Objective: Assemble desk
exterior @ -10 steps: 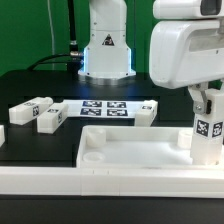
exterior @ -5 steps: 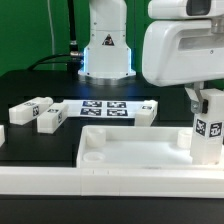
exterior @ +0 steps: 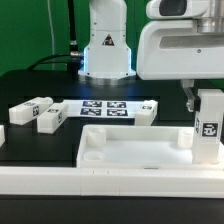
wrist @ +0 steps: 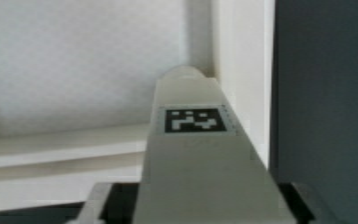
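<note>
My gripper (exterior: 207, 100) is shut on a short square white leg (exterior: 208, 128) and holds it upright at the exterior view's right. The leg's lower end is at the right near corner of the desk slab (exterior: 130, 150), a white tray-like piece with a raised rim. Whether leg and slab touch I cannot tell. In the wrist view the tagged leg (wrist: 197, 150) runs out from between the dark fingers of the gripper (wrist: 208, 205) toward the slab (wrist: 69, 70). Three more legs lie on the black table: two at the left (exterior: 32, 108) (exterior: 50, 120) and one behind the slab (exterior: 148, 108).
The marker board (exterior: 105, 106) lies flat behind the slab. The robot's base (exterior: 105, 50) stands at the back centre. A long white rail (exterior: 60, 180) runs along the table's front edge. Another white piece (exterior: 2, 135) pokes in at the left edge.
The hand has closed a little further with the leg still in its grip. The leg now stands straighter over the slab's right corner.
</note>
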Controlling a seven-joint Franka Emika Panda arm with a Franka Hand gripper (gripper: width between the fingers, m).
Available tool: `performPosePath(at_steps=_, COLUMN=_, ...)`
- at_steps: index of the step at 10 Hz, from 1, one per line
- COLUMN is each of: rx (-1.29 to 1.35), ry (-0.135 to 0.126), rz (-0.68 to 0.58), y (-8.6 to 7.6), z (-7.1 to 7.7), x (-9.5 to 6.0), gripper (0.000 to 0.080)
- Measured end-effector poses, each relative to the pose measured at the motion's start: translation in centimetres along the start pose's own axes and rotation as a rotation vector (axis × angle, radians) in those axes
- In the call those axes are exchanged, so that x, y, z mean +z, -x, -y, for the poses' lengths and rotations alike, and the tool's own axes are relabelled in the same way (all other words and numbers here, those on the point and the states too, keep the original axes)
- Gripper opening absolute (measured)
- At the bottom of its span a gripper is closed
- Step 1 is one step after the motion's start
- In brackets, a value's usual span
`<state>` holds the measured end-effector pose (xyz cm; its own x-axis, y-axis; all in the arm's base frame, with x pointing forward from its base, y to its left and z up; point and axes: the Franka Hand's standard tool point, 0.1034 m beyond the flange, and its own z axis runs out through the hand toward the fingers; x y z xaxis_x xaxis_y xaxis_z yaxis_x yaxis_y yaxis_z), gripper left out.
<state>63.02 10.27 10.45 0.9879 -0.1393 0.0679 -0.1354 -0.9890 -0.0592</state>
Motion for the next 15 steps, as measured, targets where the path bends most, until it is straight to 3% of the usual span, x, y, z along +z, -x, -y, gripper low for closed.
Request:
performPosePath(at_steps=3, rx=0.207, ry=0.002, rz=-0.001, y=-0.1, z=-0.4, x=0.0, gripper=0.0291)
performPosePath(at_steps=6, rx=0.452, ry=0.030, rz=-0.011, y=-0.4, z=-1.9, x=-0.1, gripper=0.0298)
performPosePath(at_steps=9, rx=0.481, ry=0.039, rz=-0.015, y=-0.5, z=-2.5, x=0.0, gripper=0.0311)
performPosePath(at_steps=11, rx=0.481, ry=0.039, rz=-0.014, y=-0.5, z=-2.5, x=0.0, gripper=0.0614)
performPosePath(at_steps=14, rx=0.482, ry=0.052, rz=0.024, y=0.4, z=-1.8, x=-0.5, gripper=0.0648)
performPosePath(at_steps=15, rx=0.476, ry=0.039, rz=0.026, y=0.5, z=-1.4, x=-1.6, gripper=0.0648)
